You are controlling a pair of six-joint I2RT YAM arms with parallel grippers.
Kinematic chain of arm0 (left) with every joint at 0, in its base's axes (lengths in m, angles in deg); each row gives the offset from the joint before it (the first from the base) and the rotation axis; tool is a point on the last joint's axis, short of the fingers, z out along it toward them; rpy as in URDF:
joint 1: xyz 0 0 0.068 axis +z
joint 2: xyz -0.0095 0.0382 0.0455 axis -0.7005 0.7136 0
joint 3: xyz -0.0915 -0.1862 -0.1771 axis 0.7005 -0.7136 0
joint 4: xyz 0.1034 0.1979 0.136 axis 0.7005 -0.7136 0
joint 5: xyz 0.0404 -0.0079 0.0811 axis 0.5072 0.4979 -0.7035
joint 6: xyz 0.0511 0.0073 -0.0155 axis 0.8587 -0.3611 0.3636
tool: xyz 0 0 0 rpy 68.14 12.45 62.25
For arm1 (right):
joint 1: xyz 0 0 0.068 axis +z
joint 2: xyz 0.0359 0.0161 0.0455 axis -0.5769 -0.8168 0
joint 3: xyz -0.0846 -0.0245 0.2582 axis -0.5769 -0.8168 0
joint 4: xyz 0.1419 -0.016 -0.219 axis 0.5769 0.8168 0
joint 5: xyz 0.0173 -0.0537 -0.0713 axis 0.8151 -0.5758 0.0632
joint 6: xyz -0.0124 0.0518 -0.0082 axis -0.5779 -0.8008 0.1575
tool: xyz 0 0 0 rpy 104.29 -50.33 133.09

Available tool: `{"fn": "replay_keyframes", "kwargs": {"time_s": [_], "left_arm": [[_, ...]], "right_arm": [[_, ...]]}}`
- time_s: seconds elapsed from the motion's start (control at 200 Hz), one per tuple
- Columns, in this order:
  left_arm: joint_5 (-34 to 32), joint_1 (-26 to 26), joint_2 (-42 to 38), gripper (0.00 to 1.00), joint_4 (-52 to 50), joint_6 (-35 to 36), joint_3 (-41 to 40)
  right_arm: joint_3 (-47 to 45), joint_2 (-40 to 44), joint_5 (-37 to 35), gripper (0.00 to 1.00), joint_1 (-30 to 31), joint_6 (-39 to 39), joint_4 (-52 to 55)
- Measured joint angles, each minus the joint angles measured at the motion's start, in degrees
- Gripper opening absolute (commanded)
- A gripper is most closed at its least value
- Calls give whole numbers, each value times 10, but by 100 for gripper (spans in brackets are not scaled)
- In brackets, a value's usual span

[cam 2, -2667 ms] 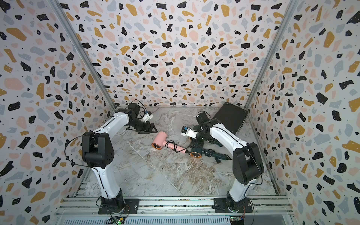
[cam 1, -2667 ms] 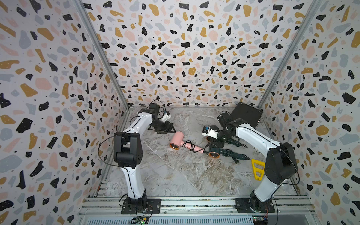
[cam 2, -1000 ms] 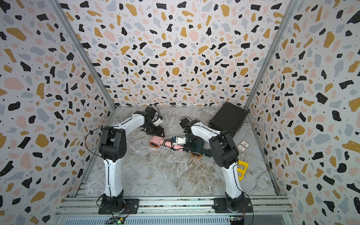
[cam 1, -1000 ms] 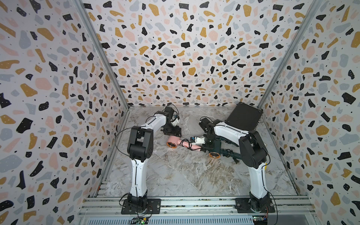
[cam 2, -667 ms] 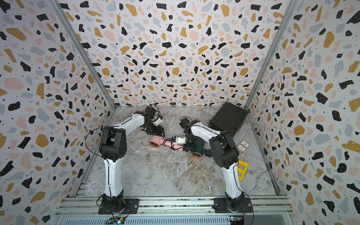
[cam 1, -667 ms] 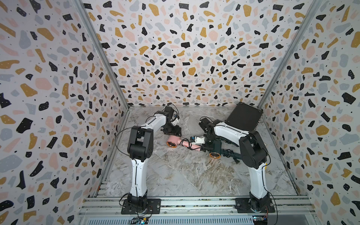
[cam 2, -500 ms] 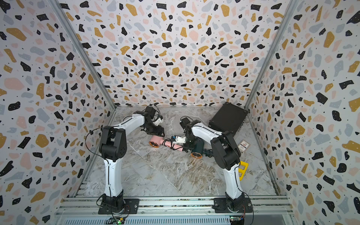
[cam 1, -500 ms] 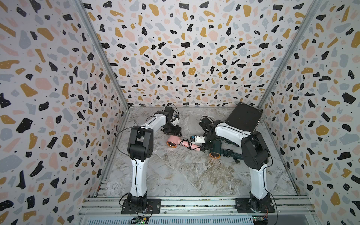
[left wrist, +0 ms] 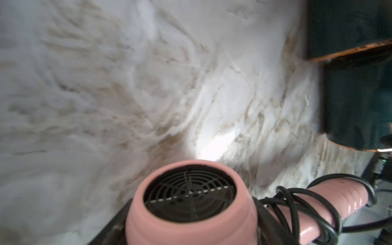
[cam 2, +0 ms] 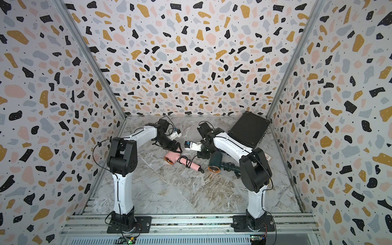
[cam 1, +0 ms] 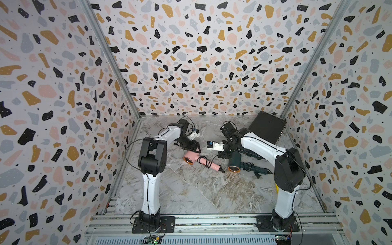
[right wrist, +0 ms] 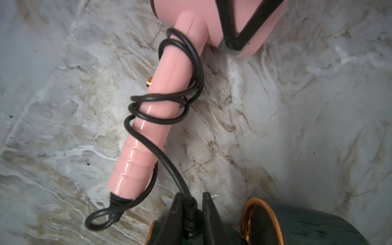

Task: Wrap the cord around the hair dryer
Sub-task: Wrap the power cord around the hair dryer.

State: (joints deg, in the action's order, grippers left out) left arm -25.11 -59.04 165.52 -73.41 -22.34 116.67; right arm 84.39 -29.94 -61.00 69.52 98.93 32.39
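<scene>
The pink hair dryer (cam 1: pixel 192 158) (cam 2: pixel 171 158) lies on the marble floor, its handle pointing right. My left gripper (cam 1: pixel 194 147) (cam 2: pixel 177 148) (left wrist: pixel 191 233) is shut on its round head (left wrist: pixel 191 220), a black finger on each side. The black cord (cam 1: pixel 206 162) (left wrist: pixel 297 197) (right wrist: pixel 157 98) loops several times around the pink handle (right wrist: pixel 161 84). It runs off the handle's end into my right gripper (cam 1: pixel 222 154) (cam 2: pixel 201 156) (right wrist: pixel 192 203), which is shut on its thick plug end just above the floor.
A dark green hair dryer (cam 1: pixel 234 161) (cam 2: pixel 214 162) (right wrist: pixel 307 224) with a copper rim lies right beside my right gripper, its own cord and plug (cam 1: pixel 257 172) trailing right. A black case (cam 1: pixel 267 127) leans in the back right corner. Patterned walls close three sides.
Since the earliest frames my left gripper has come from the back left onto the pink dryer's head, and the right arm has folded in. Over the last second my right gripper has risen slightly and the pink dryer's handle has swung a little toward the front.
</scene>
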Motion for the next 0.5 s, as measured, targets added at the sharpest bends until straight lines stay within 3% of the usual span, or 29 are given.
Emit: {"fn": "replay_keyframes", "kwargs": {"time_s": [0.165,0.295,0.39,0.501], "left_arm": [[122,33,-40,0,67,-20,-89],[195,61,-79,0,192,-93,-166],[232,73,-105,0,341,-194,-239],[260,75,-110,0,572,-367,-326]], "right_arm": [[-27,10,69,1,-37,-23,-15],[-66,34,120,0,-67,-49,-57],[-94,55,147,0,-75,-75,-107],[-143,80,163,0,-79,-122,-195]]}}
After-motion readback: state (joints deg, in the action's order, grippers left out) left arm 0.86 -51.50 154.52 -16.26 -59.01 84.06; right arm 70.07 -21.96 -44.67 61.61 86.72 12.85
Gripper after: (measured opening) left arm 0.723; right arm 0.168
